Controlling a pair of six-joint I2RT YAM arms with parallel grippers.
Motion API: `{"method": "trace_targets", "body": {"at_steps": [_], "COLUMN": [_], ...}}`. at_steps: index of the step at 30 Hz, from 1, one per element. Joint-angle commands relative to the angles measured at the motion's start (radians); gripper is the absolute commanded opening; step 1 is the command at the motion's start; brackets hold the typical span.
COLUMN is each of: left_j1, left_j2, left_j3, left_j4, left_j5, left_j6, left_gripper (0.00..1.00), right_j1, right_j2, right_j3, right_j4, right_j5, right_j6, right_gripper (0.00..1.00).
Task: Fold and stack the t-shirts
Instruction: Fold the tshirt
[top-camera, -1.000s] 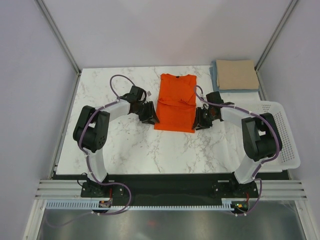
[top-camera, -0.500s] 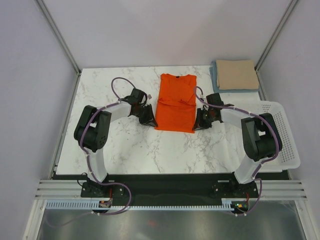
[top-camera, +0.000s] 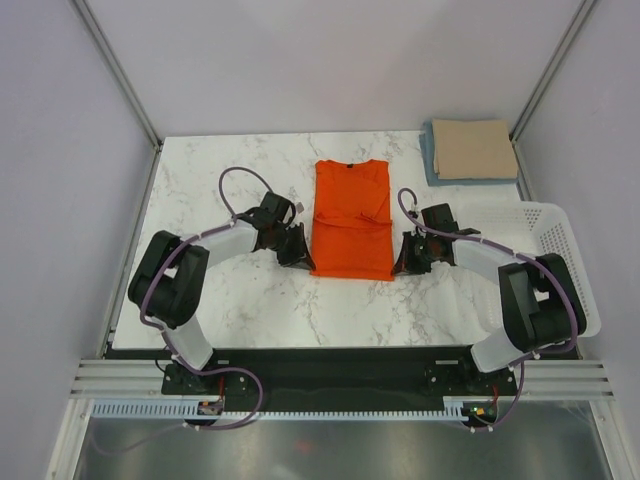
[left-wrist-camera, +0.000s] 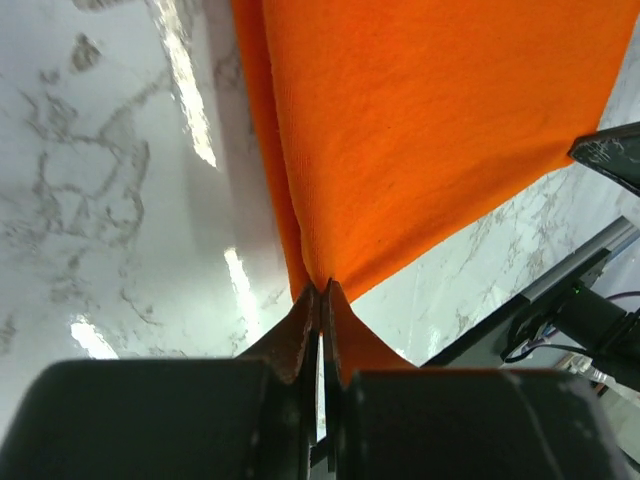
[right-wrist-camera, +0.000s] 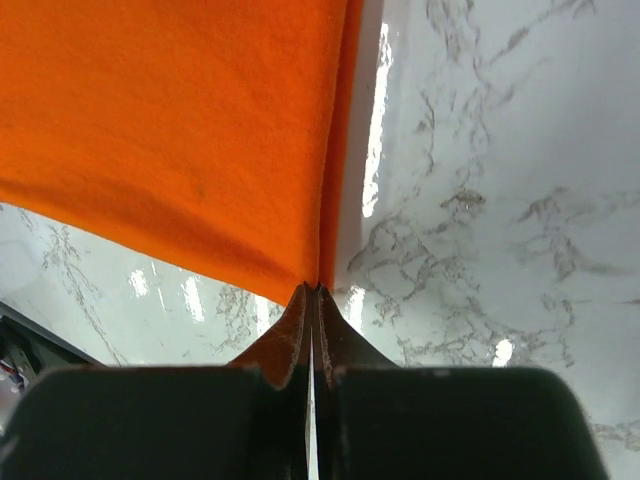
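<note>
The bright orange t-shirt (top-camera: 351, 218) lies folded lengthwise in a long strip in the middle of the marble table. My left gripper (top-camera: 302, 262) is shut on its near left corner (left-wrist-camera: 330, 270). My right gripper (top-camera: 400, 264) is shut on its near right corner (right-wrist-camera: 300, 260). Both hold the hem just above the table. The tan-beige t-shirt (top-camera: 472, 148) lies folded on top of the folded light blue t-shirt (top-camera: 431, 160) at the back right corner.
A white perforated plastic basket (top-camera: 565, 262) stands at the right edge, beside my right arm. The marble table (top-camera: 220, 300) is edged by a black strip at the front. Metal frame posts (top-camera: 115, 70) rise at the back corners.
Both grippers have moved toward the near edge with the orange t-shirt's hem in them, dragging the shirt nearer and straighter.
</note>
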Motion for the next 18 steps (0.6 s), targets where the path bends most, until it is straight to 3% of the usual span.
{"method": "trace_targets", "body": {"at_steps": [1,2,5,10,15,18], "left_j1": [-0.004,-0.004,-0.004,0.0,0.0,0.0], "left_j2": [-0.058,-0.066,-0.074,-0.034,0.012,0.015], "left_j3": [-0.03,-0.033,-0.039,-0.026,-0.009,-0.007], "left_j4": [0.019,0.019,0.019,0.022,0.051,0.065], "left_j5": [-0.035,-0.035,-0.05,-0.057,-0.012,0.002], "left_j6": [-0.029,-0.027,-0.027,-0.018,-0.001,-0.001], "left_gripper": [0.04,0.24,0.4,0.41,0.27,0.24], "right_j1": [0.001,0.003,0.003,0.006,0.007,0.009], "right_j2": [-0.045,-0.047,-0.051,-0.051,-0.051,-0.051], "right_j3": [-0.035,-0.038,-0.037,-0.038,-0.047,-0.05], "right_j4": [0.034,0.034,0.034,0.035,0.037,0.041], "right_j5": [0.017,0.014,0.008,0.0,-0.001,-0.003], "right_j6": [0.022,0.024,0.03,0.034,0.034,0.036], "right_gripper": [0.0,0.0,0.0,0.0,0.0,0.0]}}
